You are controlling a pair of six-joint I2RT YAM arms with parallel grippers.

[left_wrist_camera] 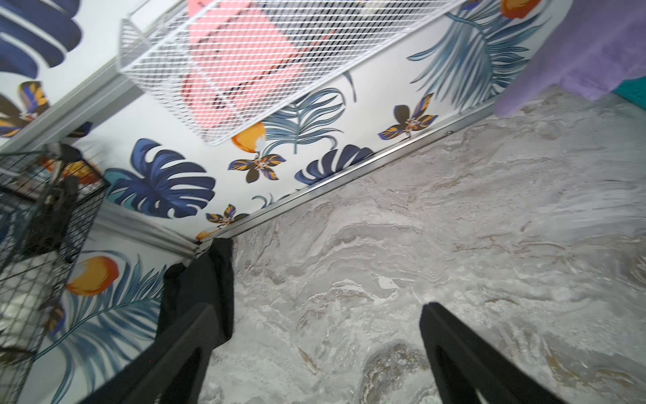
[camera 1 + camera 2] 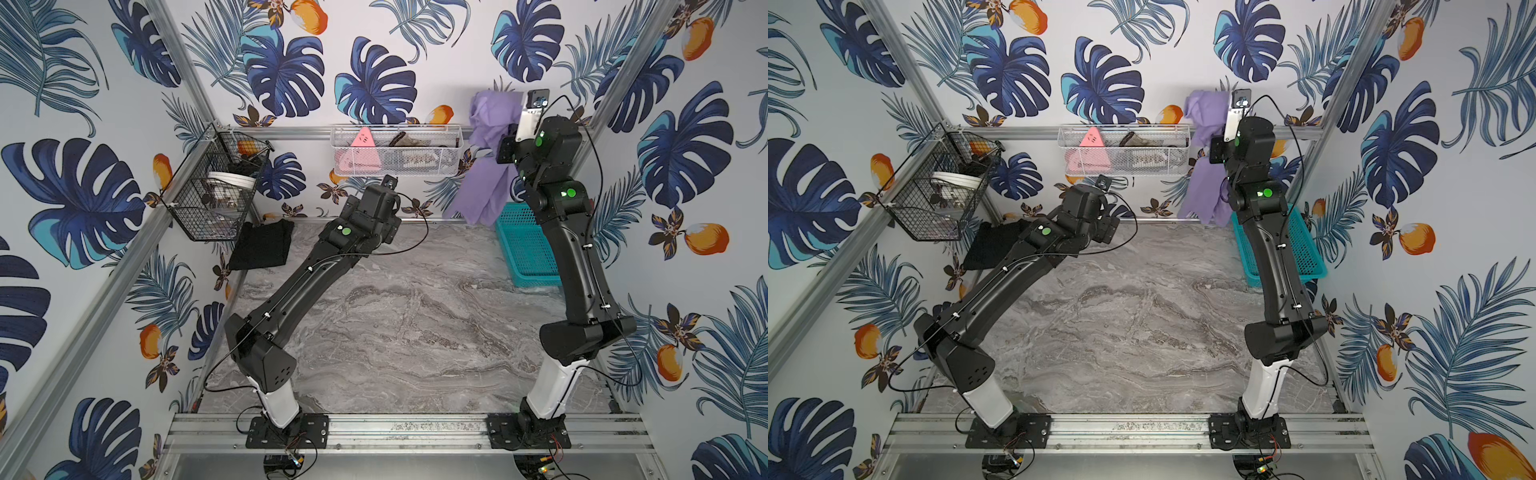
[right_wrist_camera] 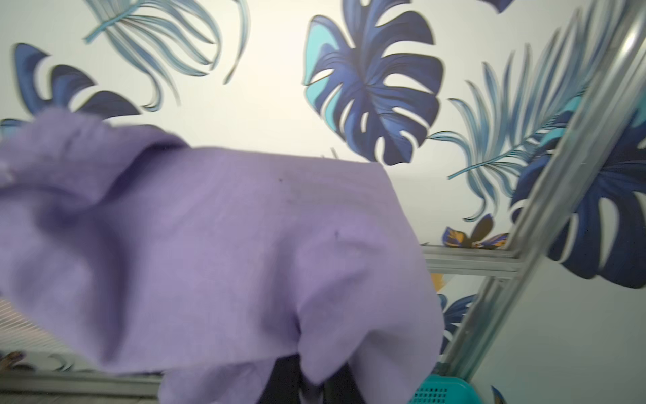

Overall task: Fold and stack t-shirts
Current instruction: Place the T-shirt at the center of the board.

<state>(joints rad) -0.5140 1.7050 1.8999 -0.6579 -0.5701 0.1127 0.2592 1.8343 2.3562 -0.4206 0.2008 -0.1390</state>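
The lavender-purple t-shirt [image 2: 484, 124] [image 2: 1204, 112] hangs bunched in the air at the back right, over the far edge of the table. My right gripper [image 3: 316, 381] is shut on a fold of it. The cloth [image 3: 209, 245] drapes over the dark fingers and hides most of them. A black folded t-shirt [image 2: 262, 245] [image 2: 988, 245] lies on the table in the back left corner. My left gripper [image 1: 316, 314] stands open above bare marble near the back middle, with nothing between its fingers and the black shirt [image 1: 199, 280] well below and to the left.
A teal basket [image 2: 523, 253] sits on the table at the back right, below the hanging shirt. On the back wall hangs a white mesh basket [image 2: 395, 160] holding a pink triangular item [image 2: 363, 139]. A black wire basket [image 2: 216, 187] hangs on the left wall above the black shirt.
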